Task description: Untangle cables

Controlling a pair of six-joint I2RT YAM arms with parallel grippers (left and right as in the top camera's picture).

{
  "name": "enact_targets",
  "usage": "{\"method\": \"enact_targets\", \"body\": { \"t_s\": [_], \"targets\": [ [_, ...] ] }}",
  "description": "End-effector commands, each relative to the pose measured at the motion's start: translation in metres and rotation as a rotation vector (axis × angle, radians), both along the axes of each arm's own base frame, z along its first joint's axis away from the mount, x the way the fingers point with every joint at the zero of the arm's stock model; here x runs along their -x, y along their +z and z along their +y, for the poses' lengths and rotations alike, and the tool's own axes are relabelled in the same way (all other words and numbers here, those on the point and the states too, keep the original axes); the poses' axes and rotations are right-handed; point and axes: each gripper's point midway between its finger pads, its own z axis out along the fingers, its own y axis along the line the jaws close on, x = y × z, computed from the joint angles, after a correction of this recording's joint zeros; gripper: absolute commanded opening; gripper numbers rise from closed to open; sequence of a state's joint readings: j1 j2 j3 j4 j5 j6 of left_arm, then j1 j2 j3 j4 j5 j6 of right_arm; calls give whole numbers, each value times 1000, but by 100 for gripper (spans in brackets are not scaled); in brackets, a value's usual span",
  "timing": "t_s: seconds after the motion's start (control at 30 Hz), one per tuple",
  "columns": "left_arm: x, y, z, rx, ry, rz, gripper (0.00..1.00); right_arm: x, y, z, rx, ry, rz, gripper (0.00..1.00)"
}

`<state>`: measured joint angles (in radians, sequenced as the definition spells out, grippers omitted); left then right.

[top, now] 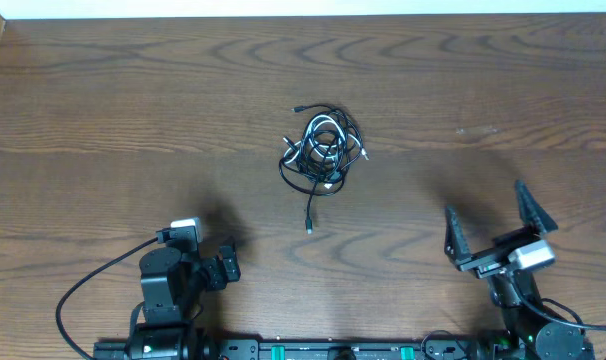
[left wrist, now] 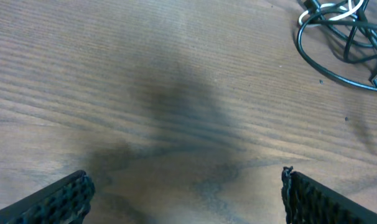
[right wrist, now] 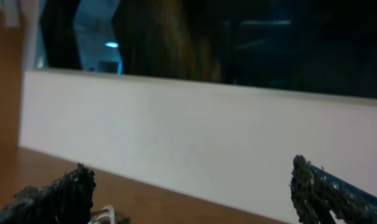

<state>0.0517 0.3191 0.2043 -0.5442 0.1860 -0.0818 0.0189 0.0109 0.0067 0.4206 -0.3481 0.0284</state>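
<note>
The cables (top: 321,150) lie in one tangled clump of thin black cords and a white one at the middle of the wooden table, with one black plug end trailing toward the front. Part of the clump shows at the top right of the left wrist view (left wrist: 344,37), and a bit of white cord at the bottom left of the right wrist view (right wrist: 104,214). My left gripper (top: 226,262) is open and empty at the front left, well short of the clump. My right gripper (top: 490,222) is open and empty at the front right, raised and tilted up.
The wooden table (top: 103,130) ends at a white wall strip (right wrist: 176,137) along the far edge. A thick black arm cord (top: 93,285) loops at the front left beside the left arm's base.
</note>
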Motion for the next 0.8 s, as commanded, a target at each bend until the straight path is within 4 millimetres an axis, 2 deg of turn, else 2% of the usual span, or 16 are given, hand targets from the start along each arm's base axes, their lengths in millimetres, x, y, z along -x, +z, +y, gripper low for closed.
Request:
{"method": "enact_targets", "body": {
  "t_s": [0.0, 0.13, 0.23, 0.3, 0.6, 0.7, 0.77],
  "targets": [
    [-2, 9, -1, 11, 2, -18, 97, 0, -9, 9, 35, 47, 29, 99],
    [-2, 9, -1, 11, 2, -18, 98, -10, -42, 9, 34, 50, 175, 99],
    [-2, 9, -1, 11, 2, -18, 98, -15, -77, 9, 34, 52, 328, 99],
    [-2, 9, -1, 11, 2, -18, 97, -16, -107, 9, 33, 53, 459, 99],
    [-3, 9, 1, -6, 4, -19, 97, -17, -109, 9, 33, 53, 470, 99],
    [-2, 8, 33, -201, 76, -12, 98, -17, -109, 9, 33, 53, 470, 99],
    [0, 9, 48, -264, 138, -4, 98, -17, -109, 9, 33, 53, 470, 99]
  ]
}}
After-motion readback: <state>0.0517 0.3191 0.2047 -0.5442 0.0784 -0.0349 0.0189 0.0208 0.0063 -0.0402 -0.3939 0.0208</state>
